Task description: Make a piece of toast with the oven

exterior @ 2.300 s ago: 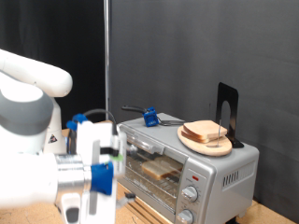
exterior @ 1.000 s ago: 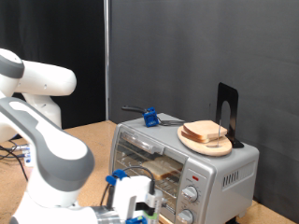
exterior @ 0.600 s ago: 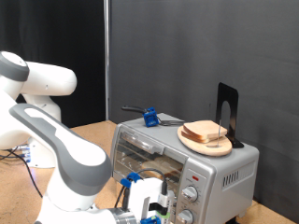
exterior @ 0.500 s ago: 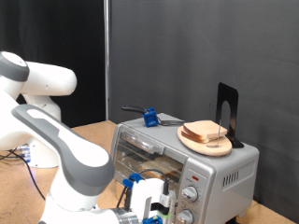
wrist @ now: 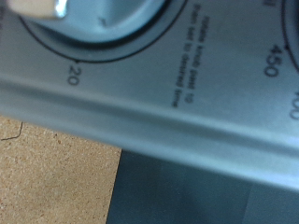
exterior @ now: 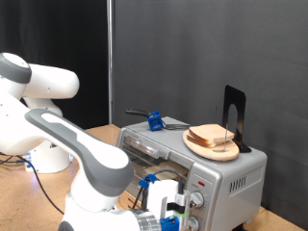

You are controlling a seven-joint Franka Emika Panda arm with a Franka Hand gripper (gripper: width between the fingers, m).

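The silver oven [exterior: 236, 175] stands on the table at the exterior view's right, door shut. My gripper [exterior: 173, 208] is low in front of it, right by the lower knob, the timer. The wrist view is filled by the oven's control panel [wrist: 187, 103], with a knob's edge [wrist: 56, 7] and dial marks 20 and 450 very close. A fingertip shows there at the top left. My hand hides only the lower part of the glass door, so some of the toast inside is still in sight. Stacked slices [exterior: 212, 138] lie on a plate on the oven.
A blue-handled utensil [exterior: 154, 120] and a black metal stand [exterior: 234, 114] sit on the oven's top. The wooden table [exterior: 24, 192] runs to the exterior view's left, where the robot's base stands. A black curtain hangs behind.
My arm has swung from the exterior view's left across to the right and down, bringing the gripper from beside the oven door to the knob panel.
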